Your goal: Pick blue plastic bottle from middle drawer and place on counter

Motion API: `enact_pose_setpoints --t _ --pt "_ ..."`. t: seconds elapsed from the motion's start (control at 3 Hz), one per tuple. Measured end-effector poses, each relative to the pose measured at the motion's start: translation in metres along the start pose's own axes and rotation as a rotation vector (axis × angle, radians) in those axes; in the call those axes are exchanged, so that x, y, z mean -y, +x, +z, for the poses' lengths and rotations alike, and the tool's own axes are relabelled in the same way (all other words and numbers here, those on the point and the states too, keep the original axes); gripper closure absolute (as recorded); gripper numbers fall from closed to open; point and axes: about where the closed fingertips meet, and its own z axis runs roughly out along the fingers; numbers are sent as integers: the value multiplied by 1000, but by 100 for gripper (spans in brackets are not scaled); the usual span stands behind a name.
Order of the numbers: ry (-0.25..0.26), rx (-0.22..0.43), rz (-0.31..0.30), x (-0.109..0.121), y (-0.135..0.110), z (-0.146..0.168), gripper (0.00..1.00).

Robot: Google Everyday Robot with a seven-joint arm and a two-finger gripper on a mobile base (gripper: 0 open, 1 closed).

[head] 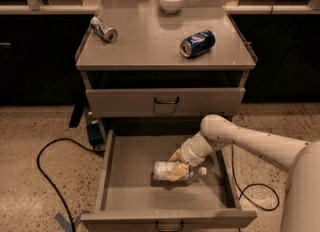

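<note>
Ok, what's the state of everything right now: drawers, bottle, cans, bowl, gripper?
middle drawer: pulled open.
upper drawer: shut.
blue plastic bottle: on its side in the middle drawer, cap to the right.
gripper: down in the middle drawer, fingers closed across the bottle.
blue soda can: on its side on the counter.
silver can: on its side on the counter.
white bowl: upright, at the counter's back.

the gripper (178, 168), down in the middle drawer (130, 196), seems to hide part of the blue plastic bottle (162, 170).
</note>
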Motion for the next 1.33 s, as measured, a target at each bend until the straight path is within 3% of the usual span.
enact_pose_setpoints --t 0.33,1.0,1.33 --pt "9 44 -27 -1 -68 -36 100" --pt "28 158 -210 1 -226 -112 100" --pt "56 107 -243 1 -263 -125 100"
